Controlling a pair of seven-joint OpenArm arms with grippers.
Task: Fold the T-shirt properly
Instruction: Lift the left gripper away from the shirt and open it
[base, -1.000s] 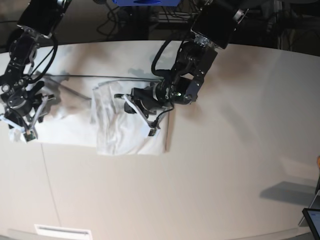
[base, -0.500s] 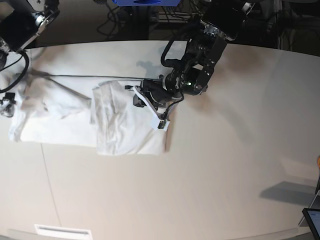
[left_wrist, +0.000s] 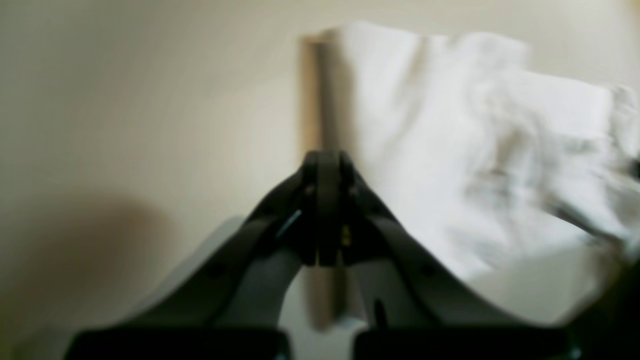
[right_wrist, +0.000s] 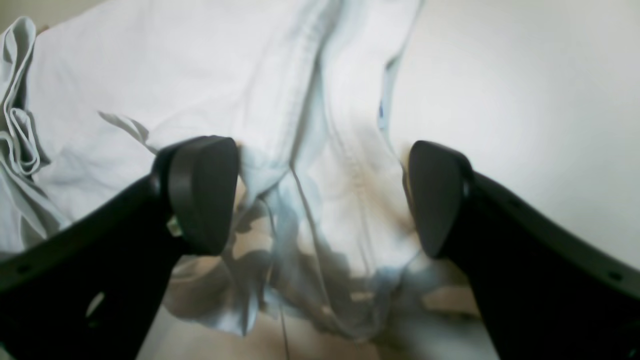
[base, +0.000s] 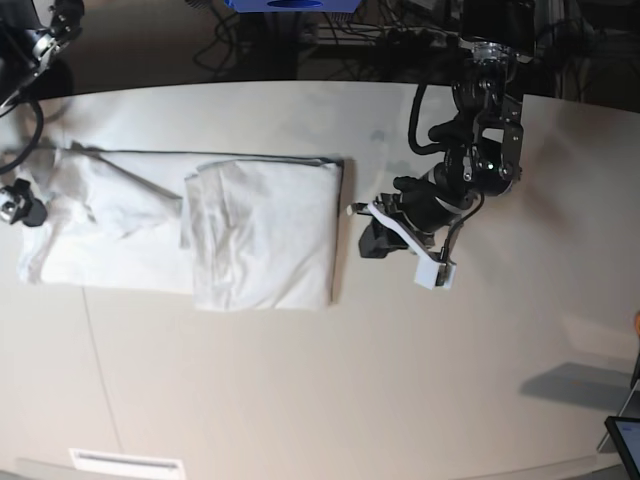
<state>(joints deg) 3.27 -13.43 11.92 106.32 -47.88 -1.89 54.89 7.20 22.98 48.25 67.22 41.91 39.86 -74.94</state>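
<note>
The left gripper (left_wrist: 327, 165), a black two-fingered claw, is sitting pinched fully together with nothing between its tips. In the base view it (base: 385, 228) is hanging over bare table just off the shirt's right edge, not touching the cloth. Its own wrist camera is blurry, but it's showing that folded edge running straight away from the closed tips.

The right gripper (right_wrist: 320, 195) is spread wide, its two dark rounded pads (right_wrist: 202, 192) sitting either side of a bunched ridge of fabric. Nothing is clamped; whether the pads are brushing the cloth is hard to call. In the base view only a dark bit of it (base: 22, 207) is peeking in at the far left edge, so the wrist shot is really the only one giving its state.

The plain white, wrinkly cotton T-shirt (base: 190, 230) is lying flat on the smooth off-white tabletop (base: 400, 380), on the left half of the base view, long axis running left to right. Its right portion is doubled over into a neat thicker rectangle; the left portion is looser and rumpled, ending near the table's left edge. The right wrist view (right_wrist: 165, 65) is picking up hemmed seams and stacked fold layers that the overhead shot is washing out.
</note>
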